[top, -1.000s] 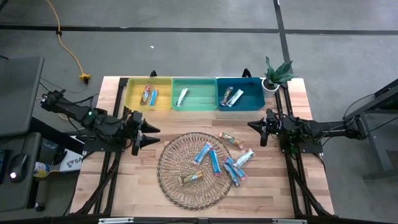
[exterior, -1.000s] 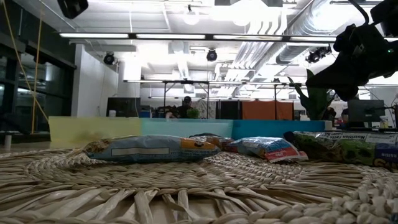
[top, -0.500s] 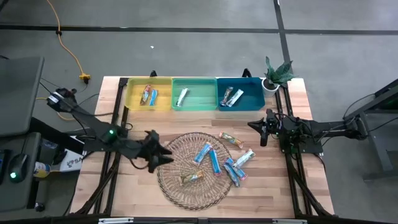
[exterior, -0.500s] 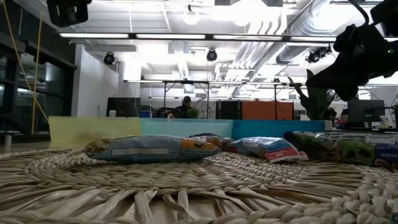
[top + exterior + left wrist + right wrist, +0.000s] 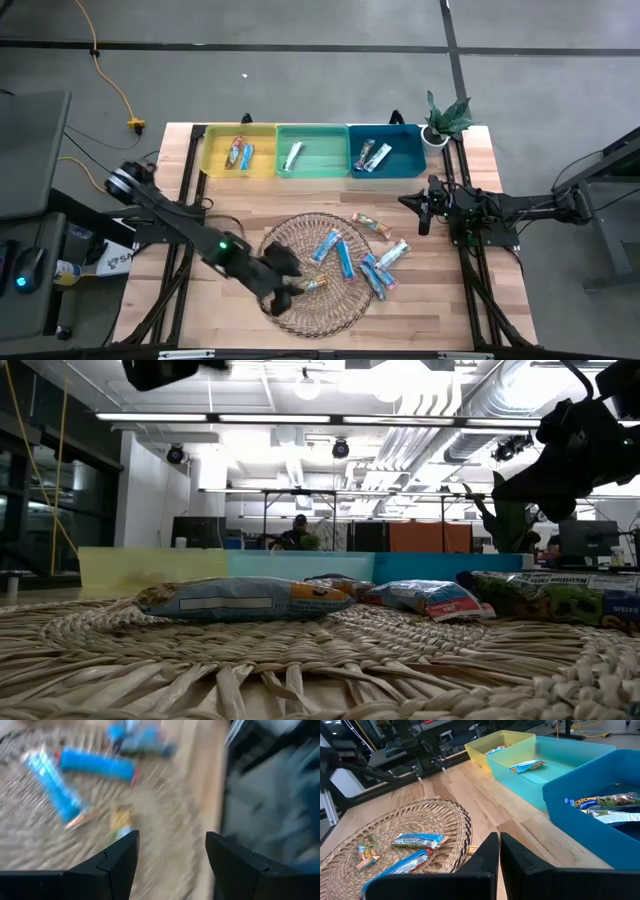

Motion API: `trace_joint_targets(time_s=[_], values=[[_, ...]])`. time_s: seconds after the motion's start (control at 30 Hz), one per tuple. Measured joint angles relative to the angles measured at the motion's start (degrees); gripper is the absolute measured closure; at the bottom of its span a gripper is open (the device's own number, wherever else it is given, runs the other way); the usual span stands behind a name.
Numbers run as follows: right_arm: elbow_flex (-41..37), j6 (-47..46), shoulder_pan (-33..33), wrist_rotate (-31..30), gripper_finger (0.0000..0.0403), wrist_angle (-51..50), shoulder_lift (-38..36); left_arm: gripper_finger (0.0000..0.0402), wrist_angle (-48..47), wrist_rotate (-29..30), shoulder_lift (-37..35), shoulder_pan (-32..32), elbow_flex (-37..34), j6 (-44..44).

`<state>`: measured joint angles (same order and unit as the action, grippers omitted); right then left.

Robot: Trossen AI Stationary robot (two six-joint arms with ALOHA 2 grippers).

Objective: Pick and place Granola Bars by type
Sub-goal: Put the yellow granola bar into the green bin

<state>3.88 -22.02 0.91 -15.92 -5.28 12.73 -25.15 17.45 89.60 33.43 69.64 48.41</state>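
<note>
The left gripper point(image 5: 283, 281) hangs over the near-left part of the wicker mat point(image 5: 270, 300), its jaws spread wide with nothing between them. In the left wrist view the two dark fingers point(image 5: 115, 857) frame a gap of bare weave, and the orange-brown bar point(image 5: 121, 822) lies just ahead of that gap, slightly toward one finger. From above, this same orange-brown bar point(image 5: 312, 286) sits right beside the jaws, on the side facing the mat's centre, with its long axis running roughly across the table and a little tilted. The coming grasp likely turns on this: the jaws need to straddle the bar across its narrow width, so a short advance toward the mat's centre and a drop should put it between the fingers.

Further along from the jaws, two blue bars point(image 5: 326, 245) lie side by side on the mat, angled away, and a cluster of blue and silver bars point(image 5: 381, 270) rests at the mat's right rim and on the table point(image 5: 470, 300).

Beyond the mat, the yellow bin point(image 5: 214, 160), the green bin point(image 5: 325, 150) and the blue bin point(image 5: 405, 150) each already hold bars.

The right gripper point(image 5: 428, 205) waits well to the right of the mat, fingers pressed together and empty; the left arm is clearly nearer the orange-brown bar.
</note>
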Motion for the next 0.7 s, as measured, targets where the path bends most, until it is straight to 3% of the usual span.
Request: trace_joint_targets(time_s=[0.23, 0.4, 0.7], values=[[0.0, 0.0, 0.0, 0.0, 0.0402, 0.0, 0.0, 0.0177, -21.2, -6.4, 14.1, -1.4, 15.0, -1.9], [0.0, 0.0, 0.0, 0.0, 0.0402, 0.0, 0.0, 0.0177, -24.7, -9.5, 19.8, -3.3, 20.6, -2.2], [0.0, 0.0, 0.0, 0.0, 0.0402, 0.2, 0.1, 0.0177, -28.0, -13.4, 24.8, -6.2, 22.0, -6.0]])
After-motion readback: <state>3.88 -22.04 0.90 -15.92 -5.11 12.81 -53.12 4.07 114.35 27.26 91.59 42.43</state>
